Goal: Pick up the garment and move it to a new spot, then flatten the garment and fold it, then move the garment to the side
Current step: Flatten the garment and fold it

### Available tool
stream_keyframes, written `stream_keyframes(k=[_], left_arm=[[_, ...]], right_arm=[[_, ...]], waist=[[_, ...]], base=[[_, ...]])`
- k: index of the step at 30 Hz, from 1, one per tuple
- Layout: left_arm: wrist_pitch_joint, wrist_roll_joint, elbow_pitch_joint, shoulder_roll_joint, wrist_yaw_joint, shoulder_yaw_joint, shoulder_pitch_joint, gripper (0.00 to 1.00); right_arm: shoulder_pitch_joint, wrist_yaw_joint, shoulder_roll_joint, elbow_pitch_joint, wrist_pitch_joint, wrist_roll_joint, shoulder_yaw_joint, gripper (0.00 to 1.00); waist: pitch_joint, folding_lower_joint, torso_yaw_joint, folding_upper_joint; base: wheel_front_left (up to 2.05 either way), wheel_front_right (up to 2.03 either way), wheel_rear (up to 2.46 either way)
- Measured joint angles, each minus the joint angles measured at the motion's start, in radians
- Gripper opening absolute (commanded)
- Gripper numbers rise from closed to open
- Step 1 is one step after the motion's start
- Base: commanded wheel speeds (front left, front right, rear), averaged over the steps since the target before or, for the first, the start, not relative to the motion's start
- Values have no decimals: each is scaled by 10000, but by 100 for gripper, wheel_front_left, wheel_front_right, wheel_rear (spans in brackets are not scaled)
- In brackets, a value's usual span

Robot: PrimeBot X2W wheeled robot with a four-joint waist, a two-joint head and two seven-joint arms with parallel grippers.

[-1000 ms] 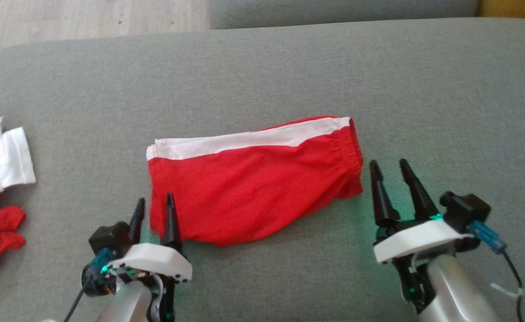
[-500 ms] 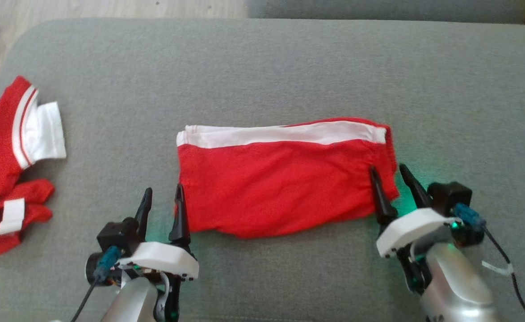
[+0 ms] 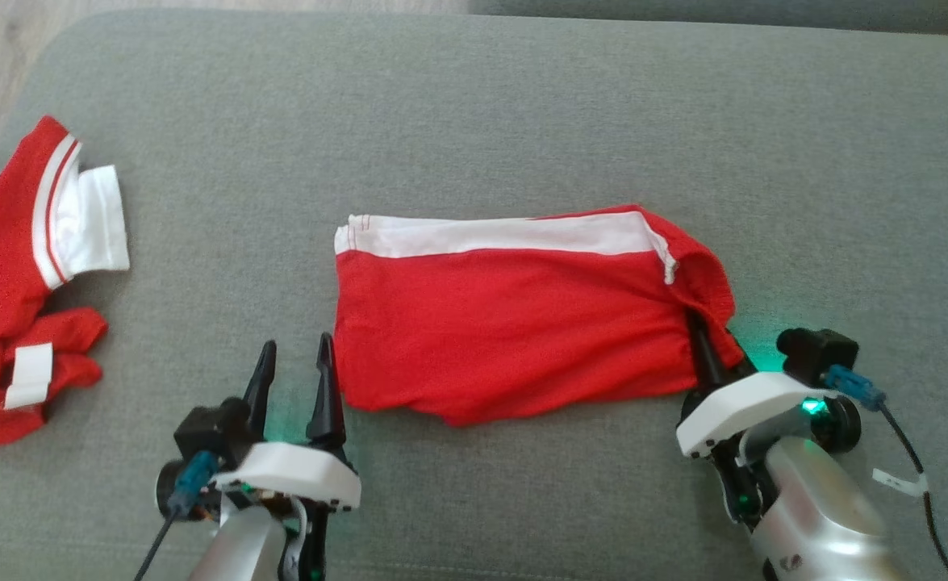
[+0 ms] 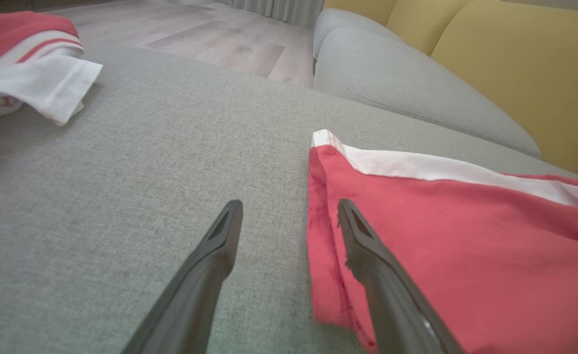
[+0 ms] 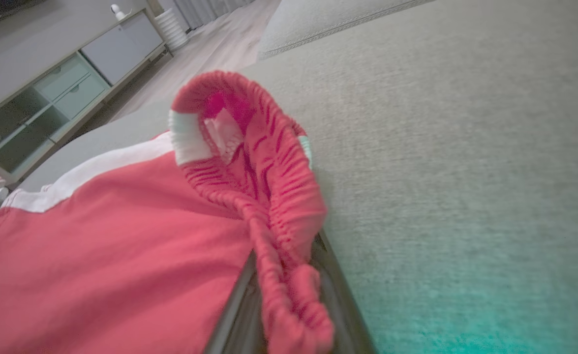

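Red shorts (image 3: 506, 323) with a white stripe are lying left-to-right on the sofa (image 3: 474, 105), waistband (image 3: 707, 282) pointing right; right gripper (image 3: 707, 351) is pinching the waistband, left gripper (image 3: 294, 379) is hovering spread at the hem (image 3: 343, 323)

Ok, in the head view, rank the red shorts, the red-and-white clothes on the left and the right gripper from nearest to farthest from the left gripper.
From the left gripper:
1. Red shorts: their left edge lies right beside it, on its right.
2. Red-and-white clothes: off to its left, at the view's left edge.
3. Right gripper: across the shorts, shut on their right end.
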Motion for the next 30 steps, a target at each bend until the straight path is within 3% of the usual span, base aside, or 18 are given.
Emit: stream_keyframes(k=[7, 11, 19, 26, 27, 28, 29, 30], left_arm=[[2, 0, -31, 0, 4, 21, 225, 100], [0, -4, 13, 0, -10, -59, 227, 100], [2, -397, 205, -2, -75, -788, 487, 100], [2, -560, 228, 0, 25, -1106, 617, 100], [2, -564, 224, 0, 31, -1149, 619, 100], [2, -571, 224, 0, 46, -1185, 620, 100], [2, -571, 219, 0, 73, -1210, 623, 100], [2, -571, 199, 0, 109, -1208, 625, 100]], right_arm=[[135, 0, 130, -59, 92, -420, -1778, 0], [306, 0, -10, -234, 102, -581, -2107, 0], [272, 0, 25, -2006, 836, 1799, 1018, 0], [122, 0, 36, -2224, 1057, 2027, 2516, 0], [63, 0, 36, -2117, 1072, 1998, 2629, 21], [-15, 0, 35, -2029, 1104, 1998, 2769, 94], [-70, -2, 19, -2025, 1097, 2073, 2888, 100], [-122, 0, 12, -2036, 1078, 2203, 3068, 100]], waist=[[-160, 1, -330, 0], [-313, 0, -500, 0], [-566, 0, -193, 0], [-667, 0, 701, 0], [-673, 0, 852, 0], [-676, 0, 1006, 0], [-677, 0, 1153, 0], [-674, 0, 1291, 0]], base=[[0, 0, 0], [0, 0, 0], [0, 0, 0], [0, 0, 0], [0, 0, 0], [0, 0, 0], [0, 0, 0], [0, 0, 0]])
